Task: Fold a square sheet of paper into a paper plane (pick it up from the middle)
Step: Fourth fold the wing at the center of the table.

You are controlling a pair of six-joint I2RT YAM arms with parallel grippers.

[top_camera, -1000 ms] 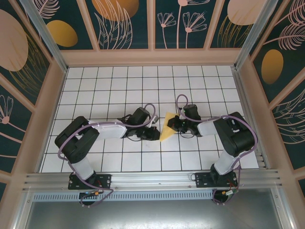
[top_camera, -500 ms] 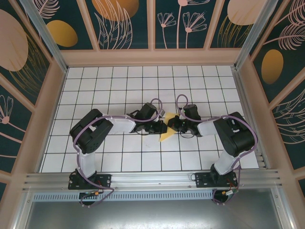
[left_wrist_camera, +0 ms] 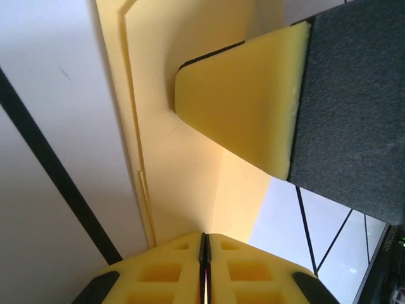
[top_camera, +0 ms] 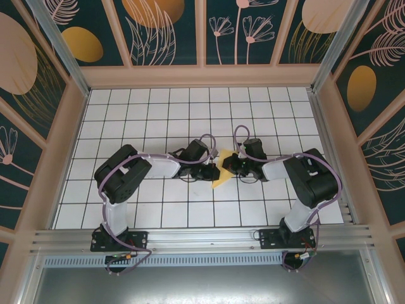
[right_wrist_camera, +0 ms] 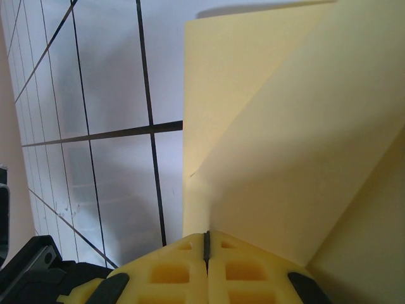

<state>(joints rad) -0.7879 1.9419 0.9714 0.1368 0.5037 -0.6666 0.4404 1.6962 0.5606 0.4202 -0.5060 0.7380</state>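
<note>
Reaching from the left, the left end effector (top_camera: 208, 171), jaws slightly open, meets the paper (top_camera: 221, 177), a partly folded yellow sheet lying in the middle of the desk (top_camera: 158, 114). Right end effector (top_camera: 226, 166), jaws together, tips at the sheet's right side. Whether it pinches paper cannot be told.

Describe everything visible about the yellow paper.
The yellow paper is thin, plain pale yellow, already folded into overlapping layers with sharp creases, tapering to a point toward the arms' bases. It lies on the white grid table between the slightly open left gripper and shut right gripper, fingertips meeting it; pinching or pressing is unclear.
</note>
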